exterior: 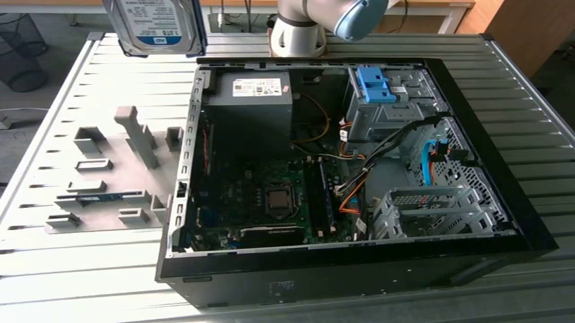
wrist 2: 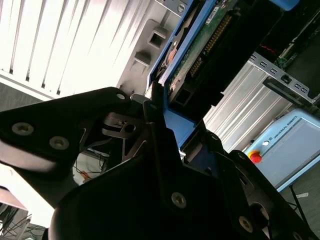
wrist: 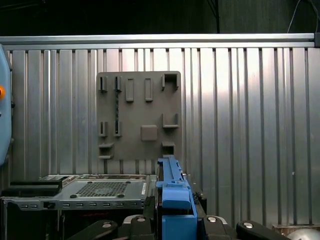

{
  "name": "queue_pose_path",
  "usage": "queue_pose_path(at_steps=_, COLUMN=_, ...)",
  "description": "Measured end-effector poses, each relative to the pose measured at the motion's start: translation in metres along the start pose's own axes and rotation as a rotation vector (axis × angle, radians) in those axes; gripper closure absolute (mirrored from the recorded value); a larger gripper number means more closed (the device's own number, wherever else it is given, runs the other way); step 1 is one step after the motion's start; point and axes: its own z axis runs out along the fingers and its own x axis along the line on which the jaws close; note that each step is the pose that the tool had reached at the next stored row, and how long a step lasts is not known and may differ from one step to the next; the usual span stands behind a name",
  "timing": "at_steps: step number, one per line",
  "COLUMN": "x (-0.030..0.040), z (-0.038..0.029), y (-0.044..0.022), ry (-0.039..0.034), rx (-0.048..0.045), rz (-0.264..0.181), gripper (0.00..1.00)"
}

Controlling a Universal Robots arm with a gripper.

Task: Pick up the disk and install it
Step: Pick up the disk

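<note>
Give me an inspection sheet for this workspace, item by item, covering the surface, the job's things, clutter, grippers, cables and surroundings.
Surface: slatted metal table carrying an open computer case.
Job's things: the disk, in its blue caddy, held in the air above the table's far side, at the exterior view's left.
Clutter: grey fixture plate beside the case; bare blue bracket inside the case.
Grippers: the end effector is shut on the disk's caddy.
Cables: orange wires and a blue cable inside the case.
Surroundings: teach pendant with a red button.
</note>
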Motion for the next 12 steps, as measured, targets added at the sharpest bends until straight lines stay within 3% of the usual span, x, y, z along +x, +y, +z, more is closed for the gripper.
queue_pose_path(at_steps=12, x=-0.0003, z=0.0000, y=-0.0084, ry=0.0000, rx=0.0000, rz=0.000, gripper=0.63)
